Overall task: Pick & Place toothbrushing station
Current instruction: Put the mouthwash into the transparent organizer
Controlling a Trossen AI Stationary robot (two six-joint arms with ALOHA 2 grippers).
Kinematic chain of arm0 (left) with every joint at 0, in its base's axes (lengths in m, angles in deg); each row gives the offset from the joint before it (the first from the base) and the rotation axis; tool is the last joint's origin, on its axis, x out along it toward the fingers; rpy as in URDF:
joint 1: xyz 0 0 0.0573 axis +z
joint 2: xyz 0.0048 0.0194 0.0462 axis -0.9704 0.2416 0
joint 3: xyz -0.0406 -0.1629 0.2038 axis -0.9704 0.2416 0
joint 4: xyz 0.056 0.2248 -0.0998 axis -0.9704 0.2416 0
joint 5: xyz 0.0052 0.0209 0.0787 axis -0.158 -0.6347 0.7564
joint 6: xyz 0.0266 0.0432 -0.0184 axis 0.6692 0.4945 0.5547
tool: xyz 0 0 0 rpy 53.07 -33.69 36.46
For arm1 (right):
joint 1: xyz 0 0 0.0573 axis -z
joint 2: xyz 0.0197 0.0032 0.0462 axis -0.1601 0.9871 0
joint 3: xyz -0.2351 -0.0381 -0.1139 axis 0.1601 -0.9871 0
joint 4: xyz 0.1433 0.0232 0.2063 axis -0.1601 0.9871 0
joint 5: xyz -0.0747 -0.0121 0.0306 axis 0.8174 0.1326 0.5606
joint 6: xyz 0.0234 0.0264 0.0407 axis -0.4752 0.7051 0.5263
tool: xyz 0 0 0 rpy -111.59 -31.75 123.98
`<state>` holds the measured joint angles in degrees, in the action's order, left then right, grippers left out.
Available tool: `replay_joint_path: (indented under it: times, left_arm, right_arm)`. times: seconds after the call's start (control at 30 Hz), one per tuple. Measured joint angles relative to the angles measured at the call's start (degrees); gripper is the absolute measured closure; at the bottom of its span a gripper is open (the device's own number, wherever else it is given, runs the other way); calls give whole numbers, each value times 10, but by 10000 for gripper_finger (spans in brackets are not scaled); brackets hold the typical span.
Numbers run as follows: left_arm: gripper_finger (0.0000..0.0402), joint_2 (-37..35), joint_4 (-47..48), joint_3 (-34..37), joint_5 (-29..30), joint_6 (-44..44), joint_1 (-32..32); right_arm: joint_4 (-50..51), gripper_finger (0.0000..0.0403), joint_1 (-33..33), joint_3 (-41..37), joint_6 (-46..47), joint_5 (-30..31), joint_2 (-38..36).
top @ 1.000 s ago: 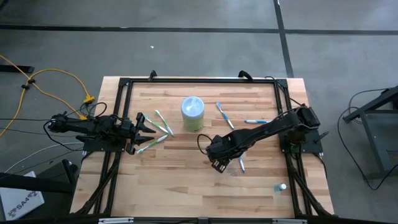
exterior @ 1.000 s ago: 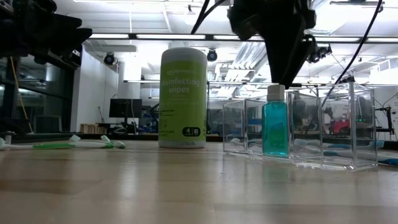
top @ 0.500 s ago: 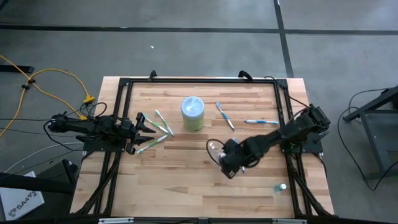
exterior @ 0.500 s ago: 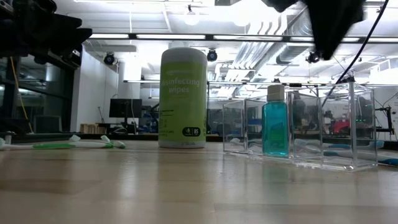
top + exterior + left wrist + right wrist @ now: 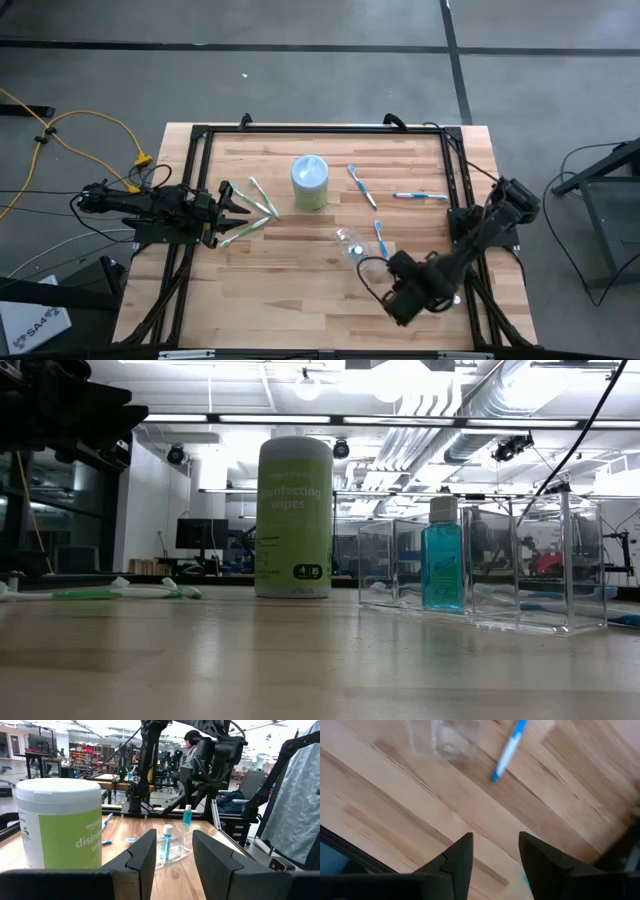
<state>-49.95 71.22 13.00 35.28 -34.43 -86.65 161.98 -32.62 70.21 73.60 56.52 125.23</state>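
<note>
- The right hand (image 5: 402,302) hangs low over the front right part of the worktop (image 5: 290,300), close to the front edge. Its two fingers stand apart and hold nothing.
- The clear plastic container (image 5: 351,243) sits near the middle of the worktop. A small blue bottle (image 5: 443,565) stands inside it.
- From the right hand, the container lies toward the far edge and a little toward the left edge. It is near, but not touching.
- A blue-white toothbrush (image 5: 380,240) lies just beside the container, on its right. Its long line runs from the far edge toward the front edge, so it points roughly at the right hand.
- A small white-capped blue bottle stands near the front right corner, just to the right of the right hand. I think this is the nearest thing for it to pick up.
- The left hand (image 5: 238,204) waits by the left edge, fingers apart and empty. The green-white toothbrushes (image 5: 262,198) lie right beside it, so the left hand is nearer to those.
- The tall green wipes tub (image 5: 309,182) stands between the two groups of brushes.
</note>
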Motion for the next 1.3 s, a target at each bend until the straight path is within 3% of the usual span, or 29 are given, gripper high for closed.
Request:
replay_joint_path:
  times: [0.37, 0.47, 0.97, 1.13, 1.3]
  left_arm:
    - [277, 0, 0, 0, 0, 0, 0]
    - [277, 0, 0, 0, 0, 0, 0]
    - [277, 0, 0, 0, 0, 0, 0]
    - [277, 0, 0, 0, 0, 0, 0]
    - [277, 0, 0, 0, 0, 0, 0]
  right_arm:
    - [13, 253, -70, -58, 83, -3, -12]
    - [2, 253, -70, -62, 87, 21, -14]
    - [-54, 253, -28, -62, 40, 66, -14]
    - [-89, 253, -14, -62, 22, 106, -14]
    - [-95, 253, -1, -62, -1, 94, -14]
